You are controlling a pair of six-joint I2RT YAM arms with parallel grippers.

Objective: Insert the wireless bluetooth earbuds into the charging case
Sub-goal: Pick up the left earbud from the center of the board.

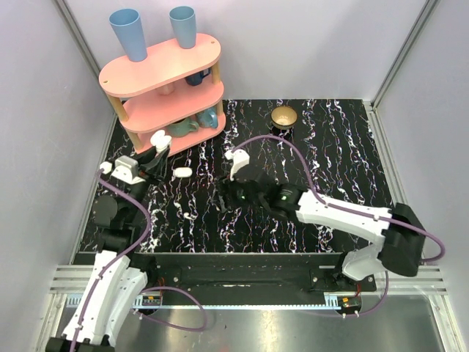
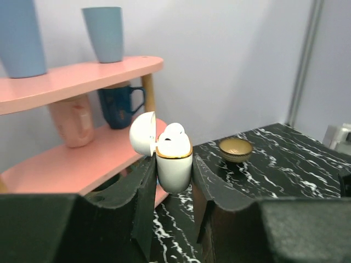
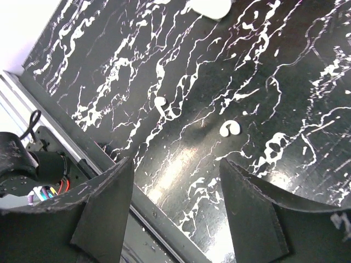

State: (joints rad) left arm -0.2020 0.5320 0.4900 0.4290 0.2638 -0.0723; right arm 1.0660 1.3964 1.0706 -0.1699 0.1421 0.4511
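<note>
My left gripper (image 1: 158, 149) (image 2: 173, 164) is shut on the white charging case (image 2: 174, 164), held upright above the table beside the pink shelf. The case's lid (image 2: 142, 133) is hinged open to the left, and a rounded white piece (image 2: 173, 134) sits in its gold-rimmed mouth. The case also shows in the top view (image 1: 159, 137). My right gripper (image 1: 222, 196) (image 3: 175, 160) is open and empty, low over the marbled surface. Two tiny white curved earbuds (image 3: 159, 102) (image 3: 229, 129) lie on the surface just ahead of its fingertips.
A pink three-tier shelf (image 1: 161, 70) with blue cups and mugs stands at the back left, close to the left gripper. A gold bowl (image 1: 283, 116) (image 2: 235, 149) sits at the back. A white oval object (image 1: 182, 172) (image 3: 208, 5) lies between the grippers. The metal rail (image 3: 159, 213) runs along the near edge.
</note>
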